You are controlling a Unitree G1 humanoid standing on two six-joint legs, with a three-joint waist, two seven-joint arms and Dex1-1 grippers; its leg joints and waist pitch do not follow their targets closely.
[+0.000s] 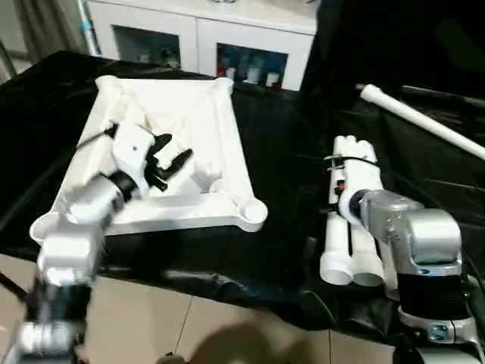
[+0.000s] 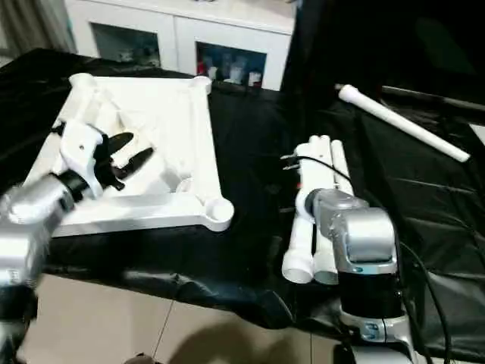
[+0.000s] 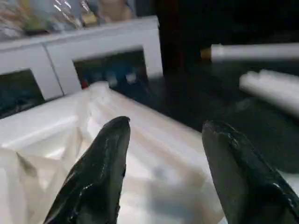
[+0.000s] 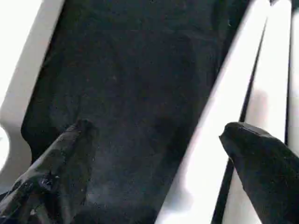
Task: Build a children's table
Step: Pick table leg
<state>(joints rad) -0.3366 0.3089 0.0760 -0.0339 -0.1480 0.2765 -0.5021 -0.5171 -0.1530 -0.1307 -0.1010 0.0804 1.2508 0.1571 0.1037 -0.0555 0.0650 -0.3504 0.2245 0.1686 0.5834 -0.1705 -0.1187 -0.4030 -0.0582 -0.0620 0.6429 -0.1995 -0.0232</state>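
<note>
- Table top (image 1: 216,133) lies underside-up on the black cloth (image 1: 288,174); three legs (image 1: 350,220) bundled beside it, a fourth (image 1: 424,121) farther off.
- Left gripper (image 1: 168,163) hovers spread and empty over the ribs.
- Right gripper (image 4: 159,149) gapes empty beside the bundle.
- No leg fitted yet; next, grasp one.

The right forearm (image 1: 413,243) covers part of the bundled legs (image 1: 350,220), but their count stays clear. The lone leg (image 1: 424,121) runs off the picture's edge. Items behind the cabinet (image 1: 204,38) glass are too blurred to identify.
</note>
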